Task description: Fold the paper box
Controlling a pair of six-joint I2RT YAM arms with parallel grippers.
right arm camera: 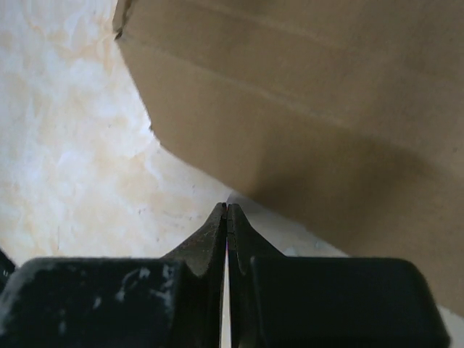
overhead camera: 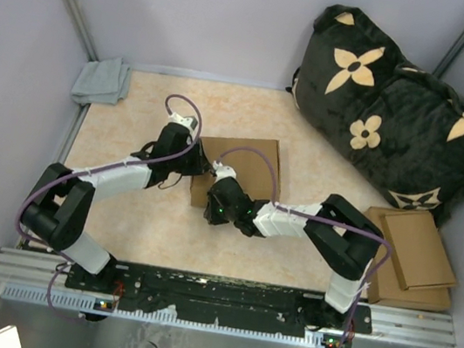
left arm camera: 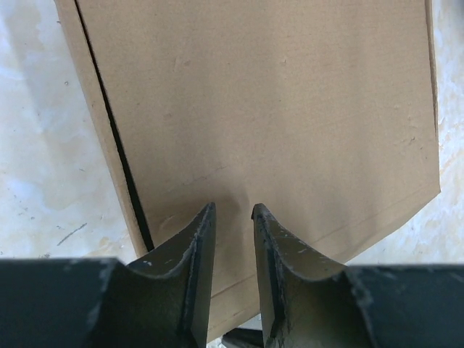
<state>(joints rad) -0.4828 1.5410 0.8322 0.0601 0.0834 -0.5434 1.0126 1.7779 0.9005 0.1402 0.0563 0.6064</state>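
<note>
The paper box [overhead camera: 247, 163] is a brown cardboard sheet lying mid-table, folded over into a flat slab. My left gripper [overhead camera: 200, 167] is at its left edge. In the left wrist view the jaws [left arm camera: 232, 209] stand a narrow gap apart over the box's top panel [left arm camera: 268, 109], holding nothing; a dark slit [left arm camera: 116, 138] runs along the panel's left side. My right gripper [overhead camera: 214, 202] is at the box's near left corner. In the right wrist view it [right arm camera: 227, 206] is shut and empty, just below the box's raised edge [right arm camera: 326, 109].
A black pillow with tan flowers [overhead camera: 401, 112] fills the back right. A stack of flat cardboard pieces [overhead camera: 413, 256] lies at the right edge. A grey cloth [overhead camera: 103, 80] sits in the back left corner. Walls close in on both sides.
</note>
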